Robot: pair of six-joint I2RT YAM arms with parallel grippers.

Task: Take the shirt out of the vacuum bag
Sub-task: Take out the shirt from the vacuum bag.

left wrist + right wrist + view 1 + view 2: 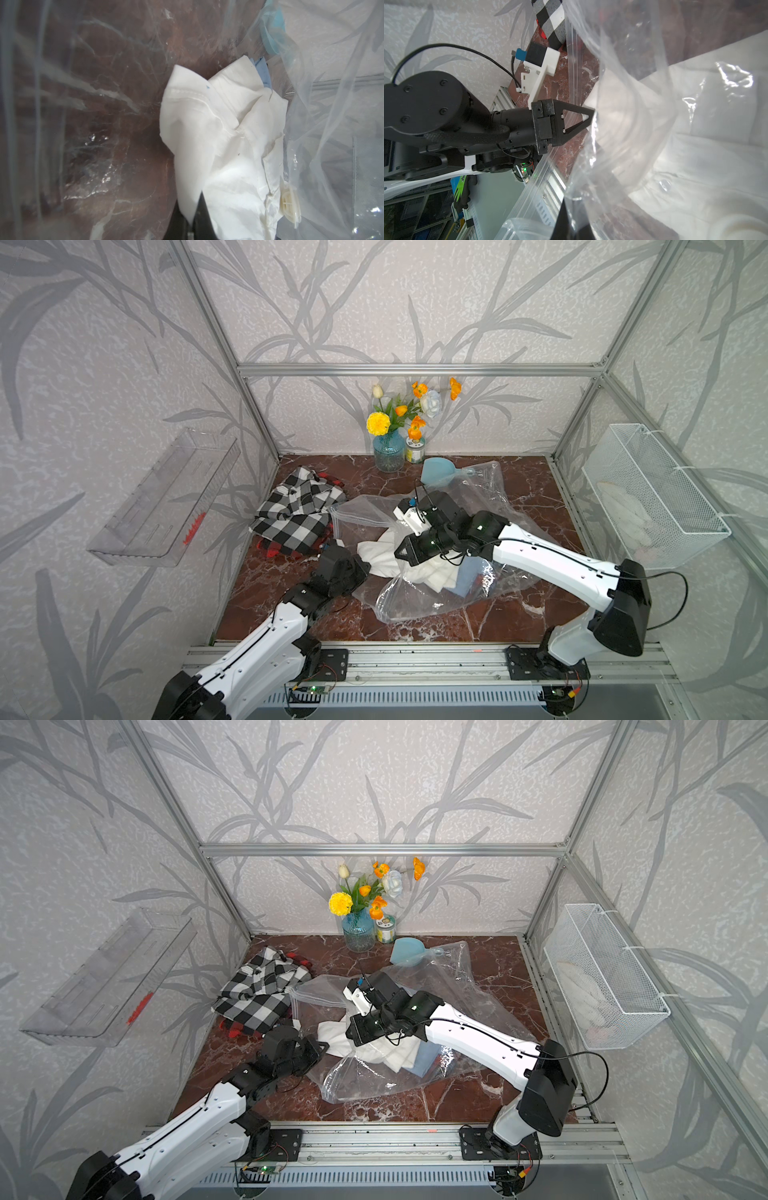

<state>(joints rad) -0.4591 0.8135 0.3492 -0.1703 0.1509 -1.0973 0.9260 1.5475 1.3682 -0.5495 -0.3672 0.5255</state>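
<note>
the vacuum bag (419, 603) lies crumpled at the middle of the marbled brown desk (519, 614), its zip mouth toward the left of the frame in both top views. the white shirt (376, 551) is still inside the bag. part of it is under the clear film and part lies uncovered just inside the mouth at frame centre. a light blue cloth (467, 578) lies inside the bag just beside the shirt, toward the lower right. in the left wrist view the round white valve (288, 204) shows at the lower right, close against the shirt (218, 135).

the left gripper (588, 118) comes in from the lower left, its jaws clamped on a fold of the shirt at the bag's mouth. the right gripper (400, 553) reaches across the bag from the right to frame centre. its jaws are together, with the bag's film bunched in them at the bottom of the right wrist view.

a black-and-white checked shirt (299, 514) is heaped on the desk at centre left, touching the bag's mouth. a blue vase of flowers (388, 452) stands at the back, with a blue scoop (436, 470) beside the bag's far corner.
</note>
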